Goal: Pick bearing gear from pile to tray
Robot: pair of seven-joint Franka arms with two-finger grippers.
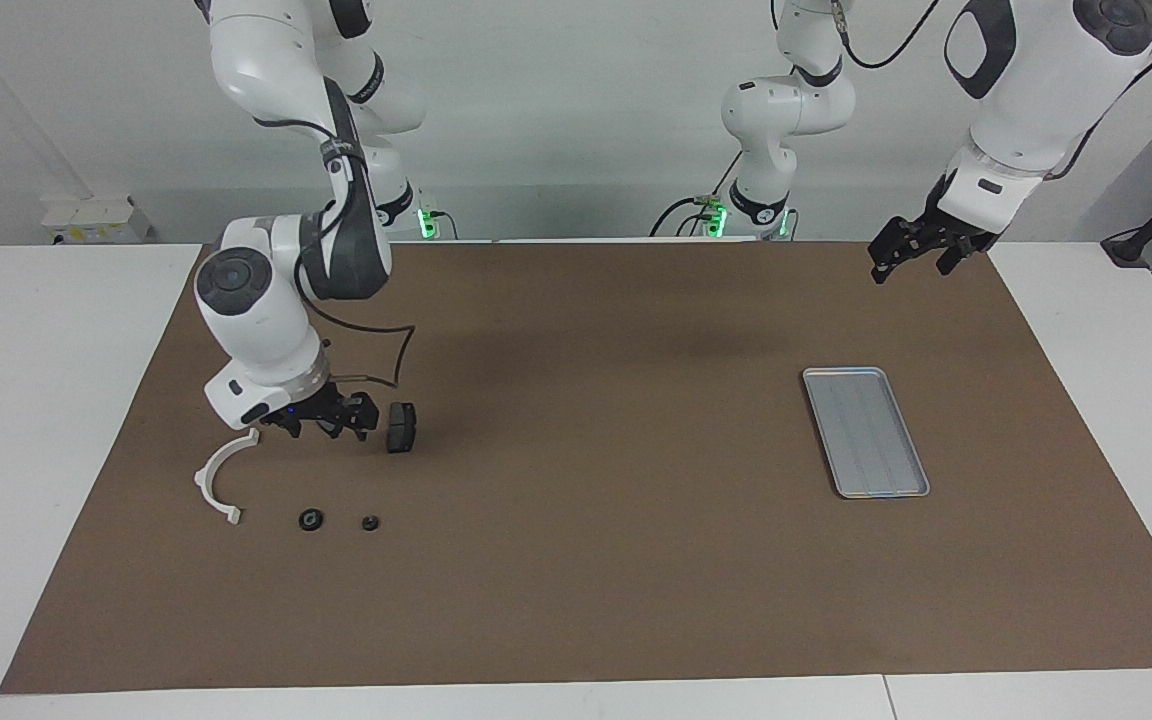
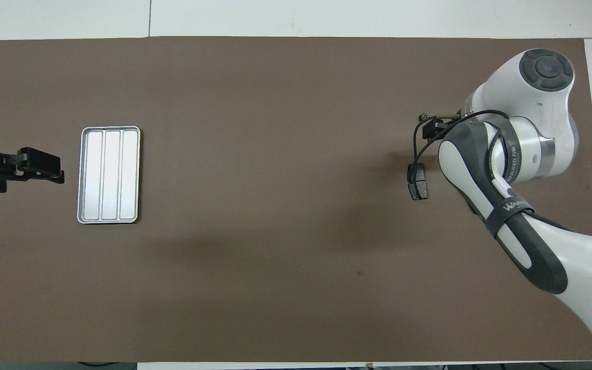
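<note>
The pile lies at the right arm's end of the brown mat: a white half-ring bracket [image 1: 223, 478], a dark brake pad [image 1: 401, 427] [image 2: 418, 181], and two tiny black round pieces, a ringed one [image 1: 311, 520] and a smaller one [image 1: 369, 522]. They look like bearing gears and lie farther from the robots than the pad. My right gripper [image 1: 322, 421] hangs low between bracket and pad, open and holding nothing. In the overhead view the right arm hides it and most of the pile. The silver tray [image 1: 866, 432] [image 2: 109, 174] has nothing in it. My left gripper [image 1: 921, 250] [image 2: 39, 167] waits open, raised beside the tray.
The brown mat [image 1: 586, 560] covers most of the white table. A black cable [image 1: 376, 350] loops off the right wrist above the brake pad. A wide stretch of bare mat separates the pile from the tray.
</note>
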